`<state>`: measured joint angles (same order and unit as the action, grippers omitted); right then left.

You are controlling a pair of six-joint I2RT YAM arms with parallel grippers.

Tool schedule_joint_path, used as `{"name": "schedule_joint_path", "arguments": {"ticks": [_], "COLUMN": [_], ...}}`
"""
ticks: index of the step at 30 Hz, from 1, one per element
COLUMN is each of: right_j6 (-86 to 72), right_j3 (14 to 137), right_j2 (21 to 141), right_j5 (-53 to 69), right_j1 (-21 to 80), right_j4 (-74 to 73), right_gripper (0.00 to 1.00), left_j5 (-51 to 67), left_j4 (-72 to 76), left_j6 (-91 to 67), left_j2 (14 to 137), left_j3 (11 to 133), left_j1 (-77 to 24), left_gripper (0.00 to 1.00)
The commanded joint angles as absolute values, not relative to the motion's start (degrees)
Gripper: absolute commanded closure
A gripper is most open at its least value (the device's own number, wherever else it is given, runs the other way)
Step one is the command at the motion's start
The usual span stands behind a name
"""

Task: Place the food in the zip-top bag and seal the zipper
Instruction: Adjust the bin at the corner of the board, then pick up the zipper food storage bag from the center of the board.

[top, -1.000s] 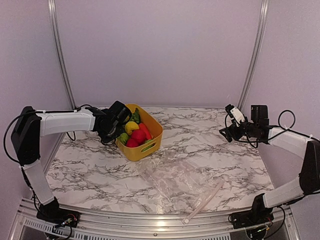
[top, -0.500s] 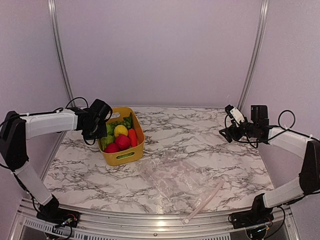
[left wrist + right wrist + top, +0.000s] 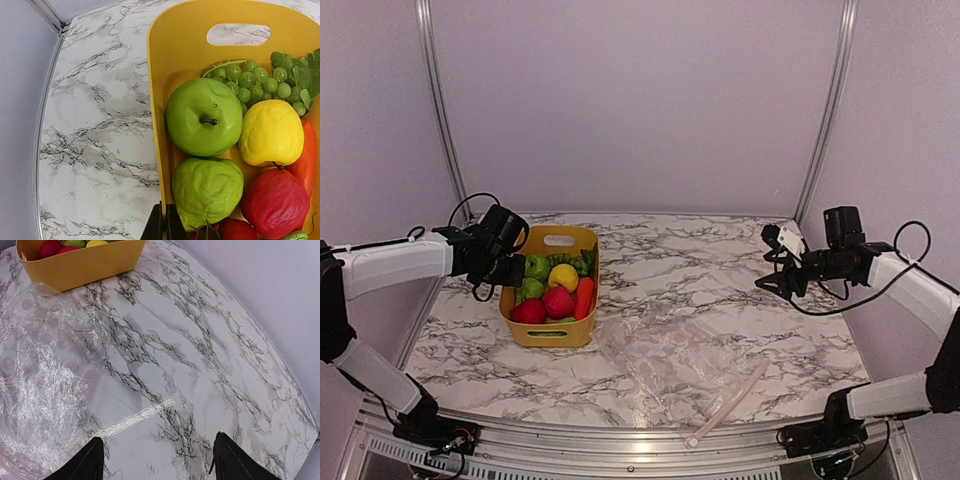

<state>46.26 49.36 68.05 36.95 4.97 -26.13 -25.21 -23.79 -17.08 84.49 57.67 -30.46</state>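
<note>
Yellow plastic bin [image 3: 548,336], left centre of top view, holds all food [image 3: 558,300]: smooth hard apple [image 3: 204,117], lemon [image 3: 271,132], bumpy grapes [image 3: 260,82]. Bin wall pinched tight by left gripper [image 3: 162,225]. Clear crinkly bag [image 3: 675,360] lies flat just right of bin, lower centre. Pink zipper [image 3: 730,400] runs diagonal at lower right, nearer right gripper [image 3: 158,436]: wide, empty.
</note>
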Motion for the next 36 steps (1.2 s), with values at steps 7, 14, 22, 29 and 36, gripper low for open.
{"name": "schedule_joint_path", "arguments": {"ticks": [7, 14, 22, 29, 36], "right_j6": [61.48, 64.85, 68.47, 72.94, 74.77], "right_j3": [43.54, 41.97, 33.93, 30.11, 26.21], "right_j2": [59.18, 54.39, 50.60, 43.61, 39.94], "right_j5": [30.85, 23.16, 10.71, 7.90, 6.64], "right_j1": [19.22, 28.63, 37.78, 38.54, 38.61], "right_j4": [-47.23, -49.52, -44.32, -47.47, -44.81], "right_gripper": [0.40, 0.55, 0.63, 0.60, 0.49], "left_j5": [-19.58, -22.39, -29.11, -34.83, -35.51], "left_j4": [-18.52, -19.96, -22.92, -12.90, -7.87], "left_j6": [-7.22, -6.11, -12.34, -14.01, -15.91], "left_j2": [84.20, 89.86, 87.66, 76.64, 72.29], "left_j3": [55.64, 60.44, 65.20, 59.95, 57.01], "left_j1": [-30.59, -30.59, -30.63, -32.83, -34.40], "left_gripper": [1.00, 0.92, 0.37, 0.28, 0.24]}}
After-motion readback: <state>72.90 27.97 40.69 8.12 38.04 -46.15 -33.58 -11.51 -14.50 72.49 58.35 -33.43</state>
